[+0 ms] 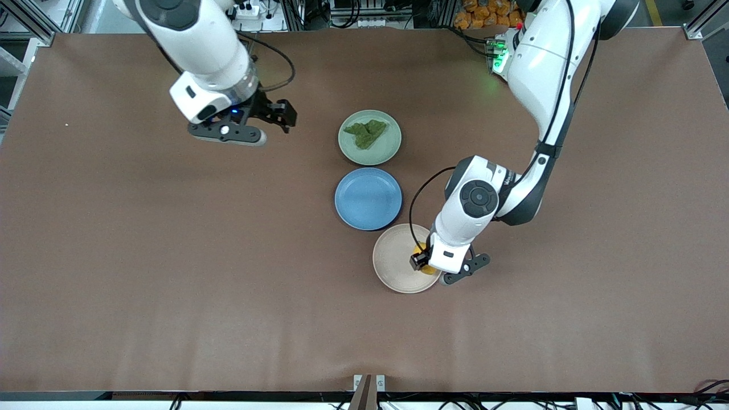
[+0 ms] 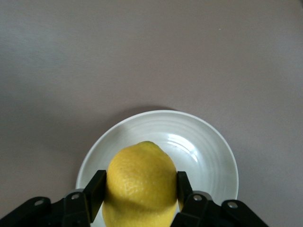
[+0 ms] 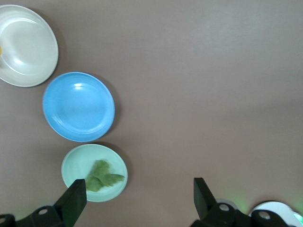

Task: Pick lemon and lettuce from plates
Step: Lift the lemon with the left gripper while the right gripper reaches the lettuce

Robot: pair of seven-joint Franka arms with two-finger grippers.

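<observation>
The yellow lemon (image 2: 141, 182) sits between the black fingers of my left gripper (image 2: 141, 189), which is shut on it over the beige plate (image 2: 203, 151). In the front view only slivers of the lemon (image 1: 428, 270) show under the left gripper (image 1: 424, 263), at the edge of the beige plate (image 1: 393, 259) toward the left arm's end. The dark-green lettuce (image 1: 365, 132) lies flat on the mint plate (image 1: 387, 149). My right gripper (image 1: 273, 117) hangs open and empty over bare table, beside the mint plate toward the right arm's end. Its wrist view shows the lettuce (image 3: 100, 176) off to one side of that gripper (image 3: 139, 198).
An empty blue plate (image 1: 368, 198) lies between the mint and beige plates, the three in a close row. The brown table (image 1: 171, 256) spreads wide around them.
</observation>
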